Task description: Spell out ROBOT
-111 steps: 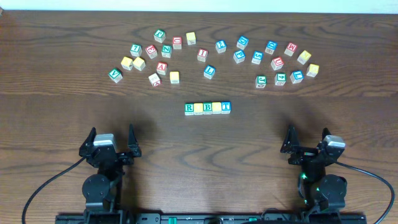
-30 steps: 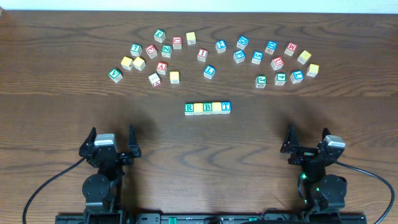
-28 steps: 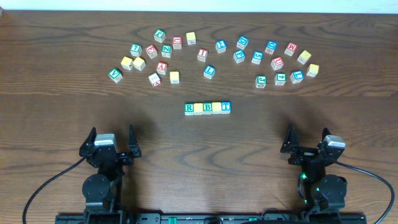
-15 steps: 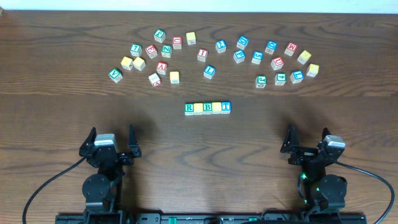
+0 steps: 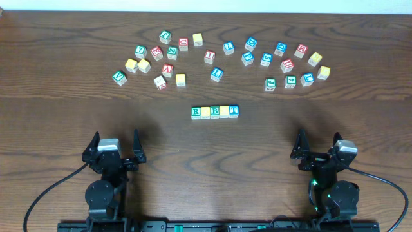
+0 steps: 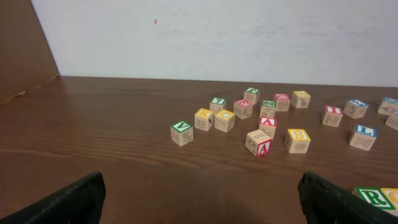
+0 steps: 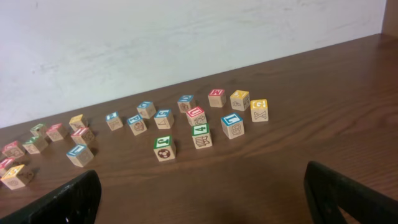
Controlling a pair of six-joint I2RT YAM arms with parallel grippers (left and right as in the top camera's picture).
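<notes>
Five cubes stand touching in a straight row at mid-table: a green-lettered R (image 5: 196, 112), a yellow-faced cube (image 5: 206, 112), a green-lettered B (image 5: 215, 111), a second yellow-faced cube (image 5: 224, 111) and a blue-lettered T (image 5: 234, 111). My left gripper (image 5: 116, 138) rests near the front left, open and empty, well short of the row. The right gripper (image 5: 318, 138) sits at the front right, also open and empty. In the left wrist view the R cube (image 6: 373, 197) peeks in at the lower right beside the left gripper (image 6: 201, 205). The right wrist view shows the right gripper (image 7: 202, 200) but not the row.
Several loose alphabet cubes lie scattered in an arc beyond the row: a left cluster (image 5: 158, 58) and a right cluster (image 5: 290, 64). A white wall (image 6: 217, 31) bounds the table's far edge. Cables trail from both grippers at the front edge.
</notes>
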